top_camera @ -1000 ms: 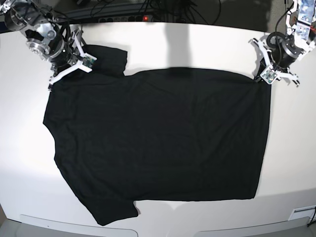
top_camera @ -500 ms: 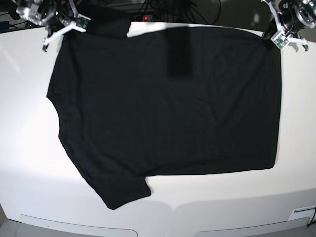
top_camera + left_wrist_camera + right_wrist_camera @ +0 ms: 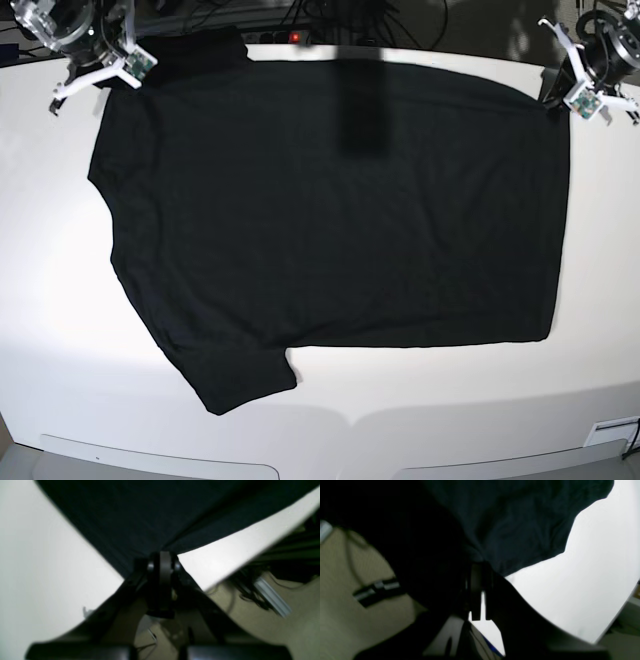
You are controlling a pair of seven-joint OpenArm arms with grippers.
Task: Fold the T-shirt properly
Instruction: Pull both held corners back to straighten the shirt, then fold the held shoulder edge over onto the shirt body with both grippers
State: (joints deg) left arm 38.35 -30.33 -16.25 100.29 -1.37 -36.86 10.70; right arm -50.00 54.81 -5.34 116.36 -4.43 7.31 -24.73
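The black T-shirt (image 3: 330, 210) lies spread plain side up on the white table (image 3: 40, 280), with its far edge up at the table's back edge. One sleeve (image 3: 235, 375) points toward the front left. My left gripper (image 3: 555, 92) is at the back right, shut on the shirt's corner, which shows in the left wrist view (image 3: 140, 517) with the gripper (image 3: 162, 557). My right gripper (image 3: 100, 80) is at the back left, shut on the shirt's edge near the far sleeve; the right wrist view shows the gripper (image 3: 480, 567) and the cloth (image 3: 520, 530). No print shows.
Behind the table's back edge lie dark cables and a power strip with a red light (image 3: 295, 37). Both grippers hang near that edge. White table shows left, right and in front of the shirt.
Both grippers have pulled the shirt's far edge toward the back of the table, so the whole shirt slid away from the front. In the last half second it shifted slightly left.
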